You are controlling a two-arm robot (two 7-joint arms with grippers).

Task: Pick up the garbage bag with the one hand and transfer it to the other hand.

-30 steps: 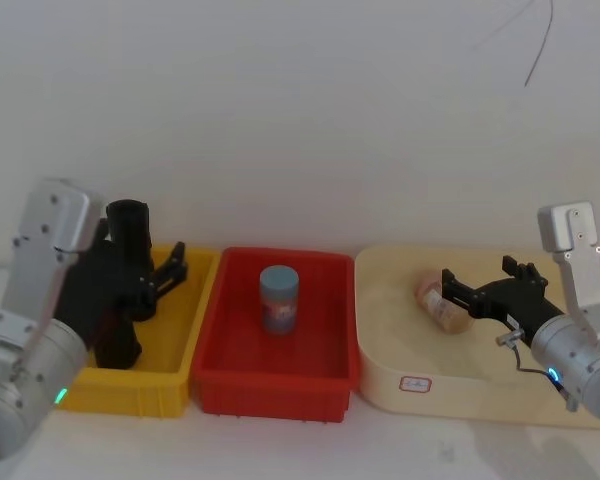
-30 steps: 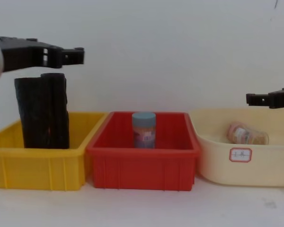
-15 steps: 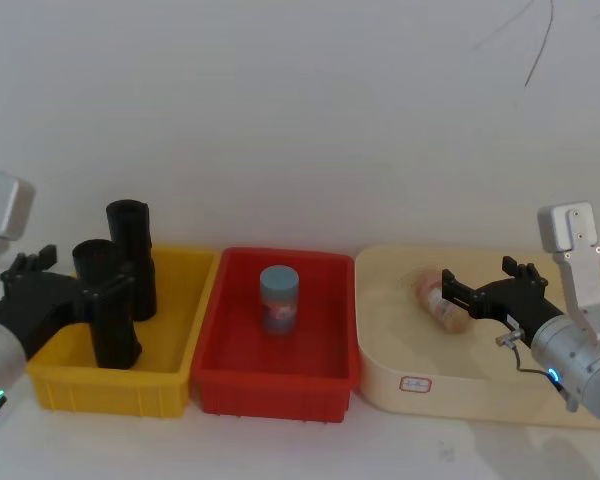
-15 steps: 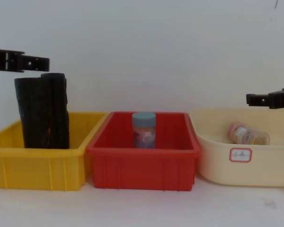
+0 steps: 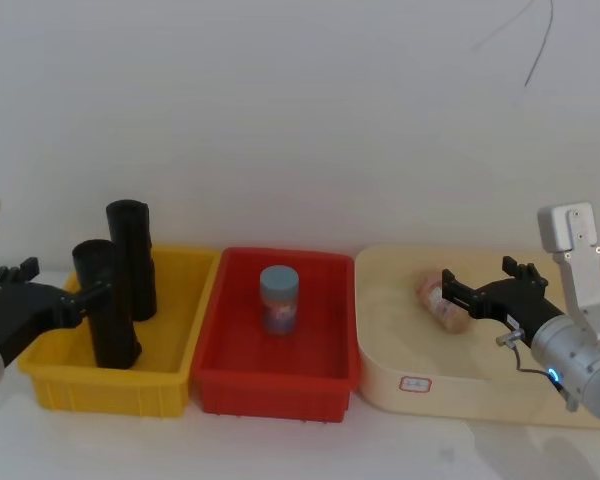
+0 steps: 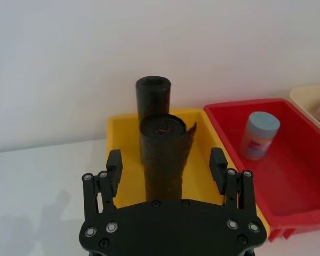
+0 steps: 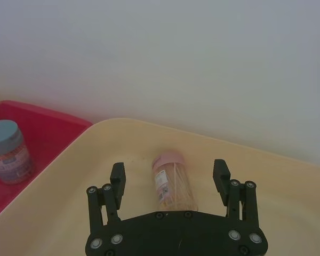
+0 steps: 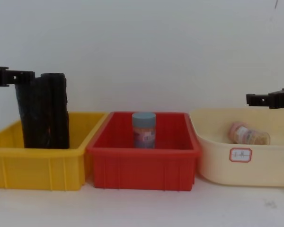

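Two near-identical black rolls stand upright in the yellow bin [image 5: 170, 375]. The nearer one, the garbage bag [image 5: 105, 305] [image 6: 165, 154] [image 8: 31, 113], stands in line with the gap of my left gripper [image 5: 60, 285] [image 6: 166, 157] [image 8: 14, 76]. That gripper is open, just left of the bin at roll-top height, touching nothing. The second roll [image 5: 132, 258] [image 6: 153, 96] stands behind. My right gripper [image 5: 477, 272] [image 7: 169, 169] [image 8: 262, 98] hovers open over the cream tray [image 5: 410, 390].
A red bin [image 5: 275, 385] in the middle holds a blue-lidded jar [image 5: 279, 298] [image 8: 144, 129]. A pink-lidded jar [image 5: 438, 303] [image 7: 172, 184] lies on its side in the cream tray, below the right gripper. A white wall runs close behind the bins.
My left arm has pulled back to the left and dropped from above the rolls to roll-top height beside the bin. The rolls and the right arm have not moved.
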